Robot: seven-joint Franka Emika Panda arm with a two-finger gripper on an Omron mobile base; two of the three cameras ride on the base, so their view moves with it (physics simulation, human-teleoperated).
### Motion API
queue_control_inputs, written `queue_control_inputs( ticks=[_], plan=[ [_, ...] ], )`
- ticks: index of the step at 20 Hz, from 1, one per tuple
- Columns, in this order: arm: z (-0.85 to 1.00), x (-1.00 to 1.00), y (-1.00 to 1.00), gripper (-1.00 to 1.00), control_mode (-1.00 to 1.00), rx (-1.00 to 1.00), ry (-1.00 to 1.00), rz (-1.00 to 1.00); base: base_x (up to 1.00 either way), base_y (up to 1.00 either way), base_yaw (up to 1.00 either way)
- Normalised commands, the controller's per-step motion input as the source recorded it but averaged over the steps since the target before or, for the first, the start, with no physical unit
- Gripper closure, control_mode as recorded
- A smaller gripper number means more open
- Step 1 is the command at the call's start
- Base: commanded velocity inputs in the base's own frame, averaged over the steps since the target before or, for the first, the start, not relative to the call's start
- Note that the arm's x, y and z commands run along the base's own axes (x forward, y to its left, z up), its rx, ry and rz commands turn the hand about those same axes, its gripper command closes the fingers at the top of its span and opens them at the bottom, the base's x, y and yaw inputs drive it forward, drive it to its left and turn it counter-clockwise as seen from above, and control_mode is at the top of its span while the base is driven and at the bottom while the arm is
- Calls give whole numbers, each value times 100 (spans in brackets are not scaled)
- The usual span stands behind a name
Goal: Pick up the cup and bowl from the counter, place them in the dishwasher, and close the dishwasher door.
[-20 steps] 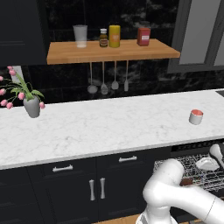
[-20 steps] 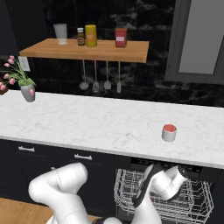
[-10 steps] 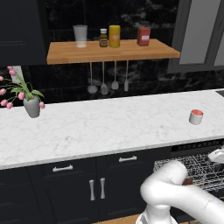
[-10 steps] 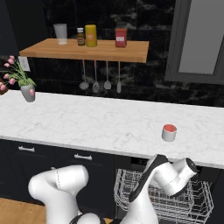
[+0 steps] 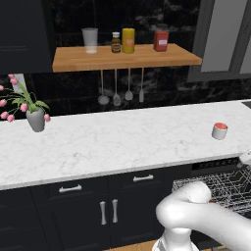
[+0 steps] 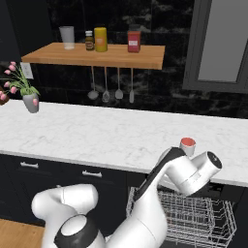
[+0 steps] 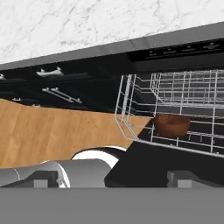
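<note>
So the cup [image 5: 219, 131] sits on the counter [image 5: 112, 142] near its right end, and the brown bowl [image 7: 171, 124] is in the pulled-out dishwasher [image 6: 193, 215] rack (door down). Gripper [image 7: 111, 178] fingers spread wide, holding nothing.

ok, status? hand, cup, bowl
Hand open, empty, above the pulled-out rack. Bowl already in the rack. Cup upright on the counter, not yet picked. Nothing around the cup in the way.

Arm [image 6: 189, 174] swung up from rack [image 6: 193, 218] toward counter [image 6: 97, 138] edge
</note>
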Motion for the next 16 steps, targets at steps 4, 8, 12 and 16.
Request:
queue_control_inputs(
  ticks=[4, 8, 12, 16],
  plan=[
    [58, 49, 23, -100, -100, -15, -1, -3, 0, 0, 0],
    [12, 1, 65, -100, -100, -30, -16, -13, 0, 0, 0],
    [49, 0, 43, -100, -100, -34, -13, -20, 0, 0, 0],
    [69, 10, 32, -100, -100, -29, -2, -22, 0, 0, 0]
  ],
)
